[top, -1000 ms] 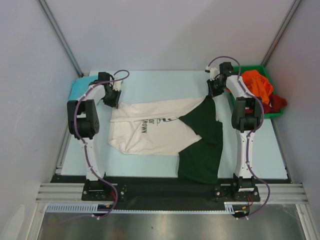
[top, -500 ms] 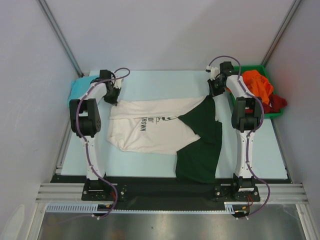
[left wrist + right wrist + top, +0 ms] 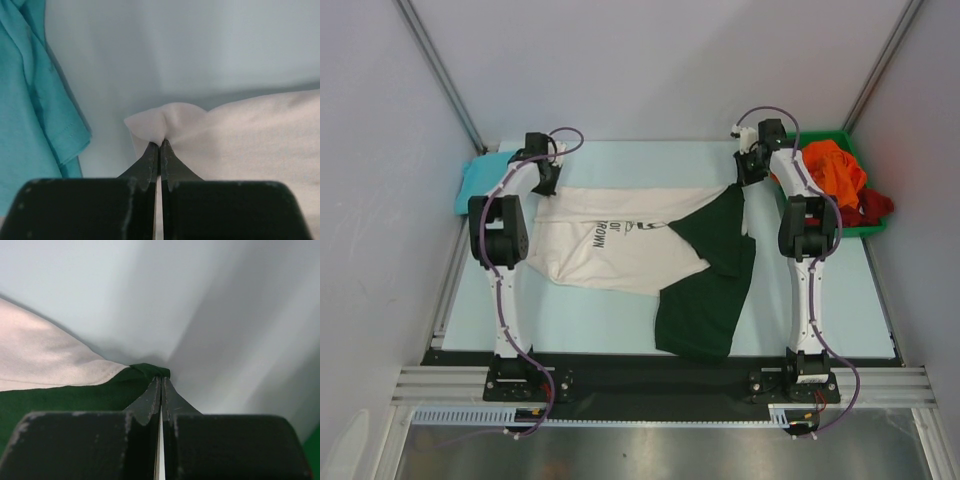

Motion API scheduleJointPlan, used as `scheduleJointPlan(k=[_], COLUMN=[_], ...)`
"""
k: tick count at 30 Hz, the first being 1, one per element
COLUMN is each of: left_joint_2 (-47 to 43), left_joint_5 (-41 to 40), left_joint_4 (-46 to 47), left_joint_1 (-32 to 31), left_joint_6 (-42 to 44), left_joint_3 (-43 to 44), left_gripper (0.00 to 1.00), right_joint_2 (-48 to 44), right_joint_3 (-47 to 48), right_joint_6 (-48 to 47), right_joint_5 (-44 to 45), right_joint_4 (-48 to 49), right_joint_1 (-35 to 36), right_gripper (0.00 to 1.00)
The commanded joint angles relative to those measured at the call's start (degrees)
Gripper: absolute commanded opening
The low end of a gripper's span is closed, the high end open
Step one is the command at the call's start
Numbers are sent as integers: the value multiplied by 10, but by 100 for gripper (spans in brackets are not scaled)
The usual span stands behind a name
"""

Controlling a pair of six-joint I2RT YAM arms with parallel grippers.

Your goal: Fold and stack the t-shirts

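I have both arms stretched well forward from their bases: the left arm (image 3: 500, 290) and the right arm (image 3: 807, 290) each climb to an elbow and then reach away, wrists dipped down. My left gripper (image 3: 159, 146) has its jaws pressed flat together, a fold of the cream t-shirt (image 3: 250, 130) nipped at the very fingertips and bunching just ahead of them. My right gripper (image 3: 161, 381) is clamped the same way, its tips pinching the edge of the dark green sleeve (image 3: 75, 397) directly in front.
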Motion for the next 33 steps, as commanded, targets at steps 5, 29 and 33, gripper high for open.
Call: scheduleJointPlan(k=[5, 29, 33], left_joint_2=[5, 27, 13], left_joint_5=[-52, -120, -131], left_joint_4=[42, 79, 82], left_joint_1=[-16, -32, -37], left_joint_6=[1, -4, -7], left_joint_3=[29, 79, 80], left_gripper=[0, 0, 12], right_joint_2=[36, 101, 92], right_joint_3=[77, 180, 186], right_joint_6=[15, 51, 45], right_joint_5=[0, 15, 26], right_joint_4=[38, 98, 94], right_joint_1=[5, 1, 3], right_gripper=[0, 0, 5])
